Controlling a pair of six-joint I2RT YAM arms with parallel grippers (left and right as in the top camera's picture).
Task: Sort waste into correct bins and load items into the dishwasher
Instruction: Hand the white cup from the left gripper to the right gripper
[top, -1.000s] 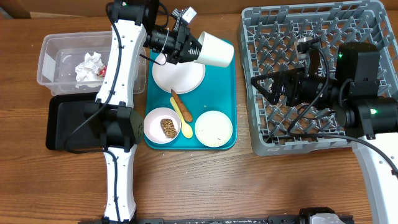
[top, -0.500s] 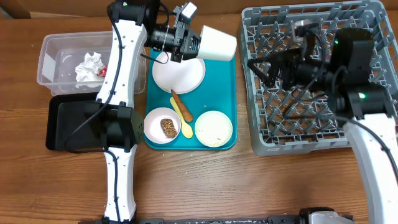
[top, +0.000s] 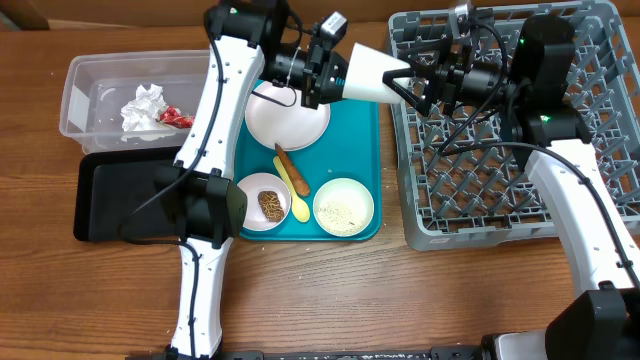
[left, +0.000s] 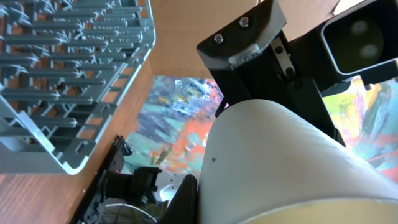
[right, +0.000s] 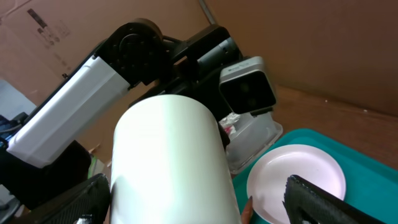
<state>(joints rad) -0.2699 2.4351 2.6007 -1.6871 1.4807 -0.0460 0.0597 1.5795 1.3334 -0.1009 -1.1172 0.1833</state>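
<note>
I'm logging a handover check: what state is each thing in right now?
white cup: held aloft, lying sideways
left gripper: shut on the cup
right gripper: open, fingers astride the cup
plate: bare, flat on teal tray
bowls: one holds a lump, one rice
clear tub: holds napkin and wrapper
dish rack: no dishes visible

This looks like a robotics lab bench staged as a kitchen: white-and-black robot arms (top: 210, 110) reach over a brown wooden table (top: 400, 300), a square grey plastic pegged dish rack (top: 480, 200) sits on it, and brown cardboard boxes (right: 37, 43) stand near it.
</note>
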